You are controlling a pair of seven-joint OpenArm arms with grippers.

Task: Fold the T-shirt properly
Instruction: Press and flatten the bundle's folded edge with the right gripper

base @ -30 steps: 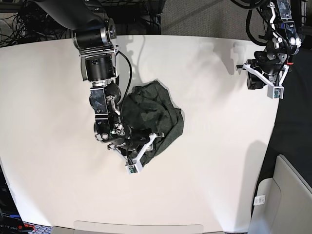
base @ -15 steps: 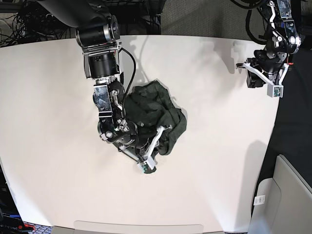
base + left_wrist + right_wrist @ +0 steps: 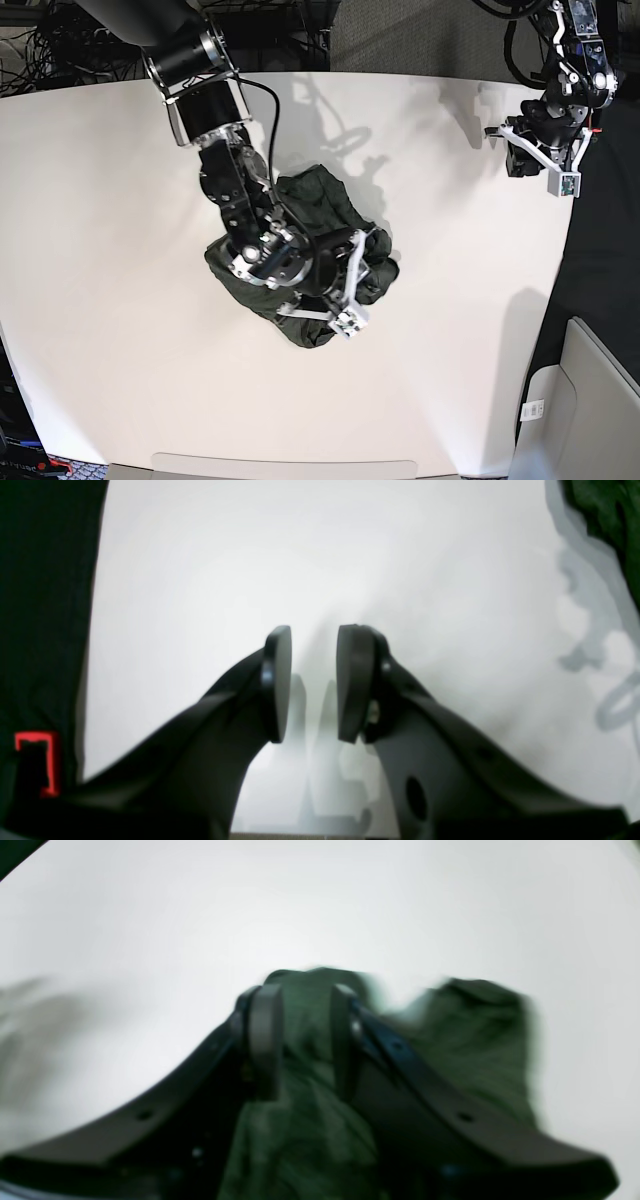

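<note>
The dark olive-green T-shirt (image 3: 300, 205) lies bunched in a heap in the middle of the white table (image 3: 450, 350). My right gripper (image 3: 338, 292) is raised above the heap's lower right part. In the right wrist view the right gripper (image 3: 302, 1040) is part open and empty, with the T-shirt (image 3: 475, 1050) seen below through the gap between its pads; that view is blurred. My left gripper (image 3: 517, 160) hovers at the table's far right edge, far from the shirt. In the left wrist view the left gripper (image 3: 312, 680) is empty with a narrow gap between its pads, and a corner of the T-shirt (image 3: 610, 510) shows.
The table's right edge runs close beside the left gripper, with dark floor (image 3: 600, 260) beyond it. A grey bin (image 3: 590, 400) stands off the table at the lower right. Cables (image 3: 40, 50) lie behind the far left edge.
My right arm has swung to the right and turned, dragging shirt cloth with it. The heap has shifted and spread mainly toward the left. The left arm has not moved.
</note>
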